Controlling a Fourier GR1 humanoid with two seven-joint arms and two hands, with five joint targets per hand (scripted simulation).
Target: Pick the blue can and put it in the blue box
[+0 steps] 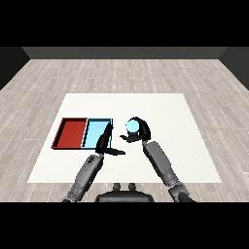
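Note:
A blue can (pixel 132 127) is up off the white table, held in my right hand (pixel 141 131), whose fingers and thumb curl round it. It hangs just right of the light blue tray (pixel 92 132), which lies beside the red tray (pixel 72 132) on the table's left part. My left hand (pixel 105 143) rests over the light blue tray's near right corner, fingers straight and relaxed, holding nothing.
The white table (pixel 170 146) stretches to the right of my right forearm and behind the trays. Both forearms come in from the lower edge, converging toward the table's middle.

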